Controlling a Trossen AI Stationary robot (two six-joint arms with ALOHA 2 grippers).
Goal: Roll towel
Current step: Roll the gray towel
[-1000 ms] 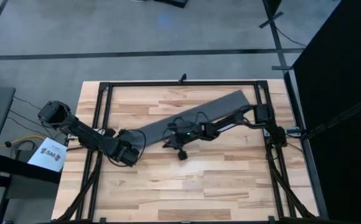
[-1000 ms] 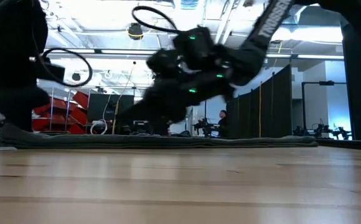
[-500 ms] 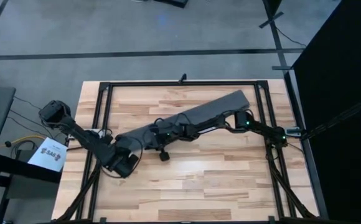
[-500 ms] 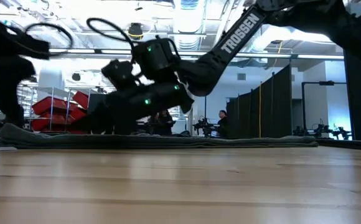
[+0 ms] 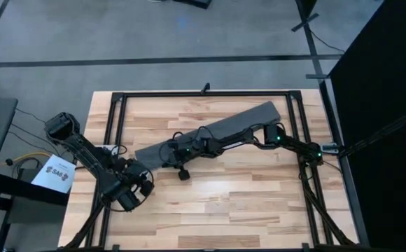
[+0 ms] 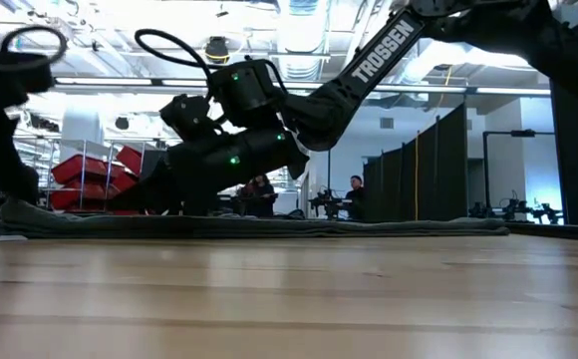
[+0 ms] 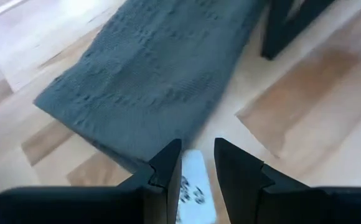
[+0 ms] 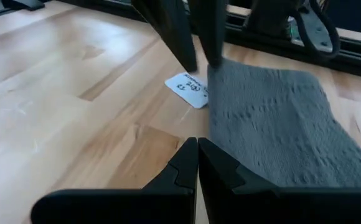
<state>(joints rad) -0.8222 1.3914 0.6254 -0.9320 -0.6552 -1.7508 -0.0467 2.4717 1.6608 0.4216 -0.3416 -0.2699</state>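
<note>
— Where is your left gripper (image 7: 196, 163) and how are its fingers set?

— It hangs tipped down over the white label tag (image 7: 192, 186), just off the lower-left end of the towel (image 5: 210, 134). My two fingers stand slightly apart with the tag showing in the gap; they pinch nothing. From above, that arm runs from its base at nine o'clock toward seven, elbow low, wrist beside the table's (image 5: 259, 203) left rail.

— And the right gripper (image 8: 197, 149)?

— Its fingers are pressed together, empty, tips pointing along the cloth toward the same tag. The arm stretches from its base at three o'clock across to the middle, lying low above the towel's long edge.

— Where does the towel lie?

— Flat as a long folded grey strip, running diagonally from about one o'clock on the table down to about nine, not yet rolled.
</note>
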